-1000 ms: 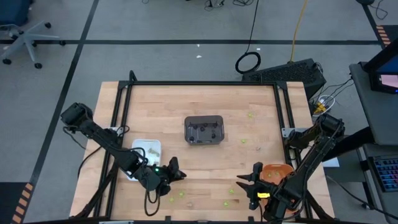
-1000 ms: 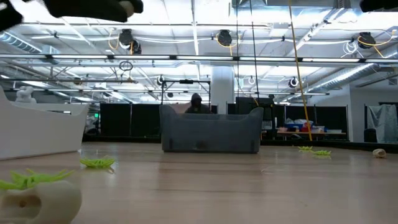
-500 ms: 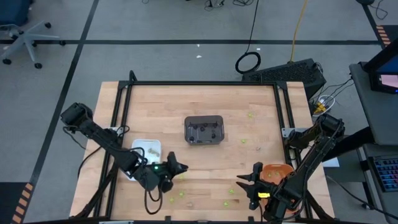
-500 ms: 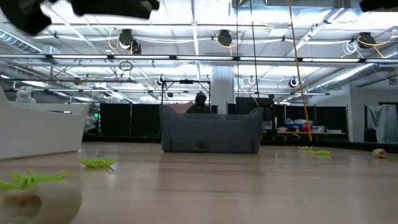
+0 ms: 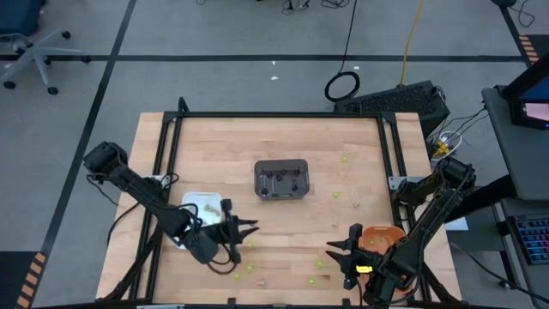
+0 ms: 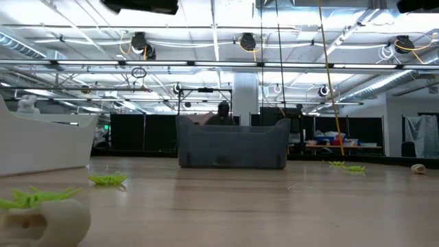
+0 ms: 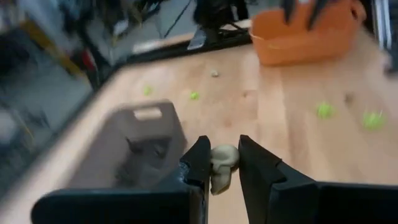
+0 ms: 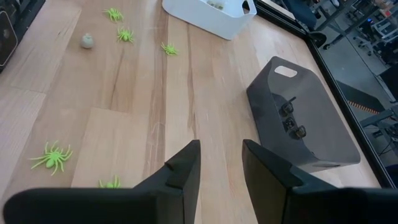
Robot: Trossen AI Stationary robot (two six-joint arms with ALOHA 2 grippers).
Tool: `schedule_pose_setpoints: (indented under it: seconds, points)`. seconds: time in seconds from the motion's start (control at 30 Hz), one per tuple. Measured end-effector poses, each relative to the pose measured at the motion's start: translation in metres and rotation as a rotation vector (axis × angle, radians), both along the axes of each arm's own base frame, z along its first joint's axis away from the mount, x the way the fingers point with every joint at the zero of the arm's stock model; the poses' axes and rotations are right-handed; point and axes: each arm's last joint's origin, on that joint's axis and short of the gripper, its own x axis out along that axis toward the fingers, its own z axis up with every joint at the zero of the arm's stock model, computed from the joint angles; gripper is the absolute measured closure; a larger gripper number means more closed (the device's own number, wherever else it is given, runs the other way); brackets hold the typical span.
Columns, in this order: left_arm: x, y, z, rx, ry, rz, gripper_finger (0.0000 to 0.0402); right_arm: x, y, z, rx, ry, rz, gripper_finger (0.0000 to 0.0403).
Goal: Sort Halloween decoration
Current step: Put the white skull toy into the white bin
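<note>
left hand (image 7: pixel 221 163): I see it clamped on a pale tan trinket (image 7: pixel 222 163), raised off the worktop (image 5: pixel 360 163) beside the white tray (image 5: pixel 193 202)
trinket axis: long side hangs down between the fingers
right hand (image 8: pixel 219 163): fingers parted, holding nothing, near the orange tray (image 5: pixel 382 239)
green spiders (image 8: pixel 52 155): scattered along the near edge
open room: bare wood around the grey tray (image 5: pixel 281 179)

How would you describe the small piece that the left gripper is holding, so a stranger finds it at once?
Start at the white tray on the table's left. Just right of it, the left gripper pinches a pale tan trinket. The loose green spiders lie on the wood; this one is lifted.
</note>
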Motion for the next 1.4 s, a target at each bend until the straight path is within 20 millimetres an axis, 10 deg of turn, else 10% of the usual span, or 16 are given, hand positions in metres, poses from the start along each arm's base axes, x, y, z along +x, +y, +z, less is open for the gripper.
schedule_pose_setpoints:
  seconds: [0.5, 0.97, 1.4]
  points:
    - [-0.076, 0.066, 0.053, -0.272, 0.218, 0.032, 0.0347, 0.000, 0.000, 0.000, 0.002, 0.000, -0.001, 0.0298]
    - [-0.108, 0.084, 0.006, -0.404, 0.691, 0.166, 0.0347, 0.000, 0.000, 0.000, 0.000, 0.000, -0.002, 0.0298]
    - [-0.107, 0.081, -0.021, -0.467, 0.773, 0.273, 0.0319, 0.015, -0.013, 0.001, -0.159, 0.044, 0.024, 0.0298]
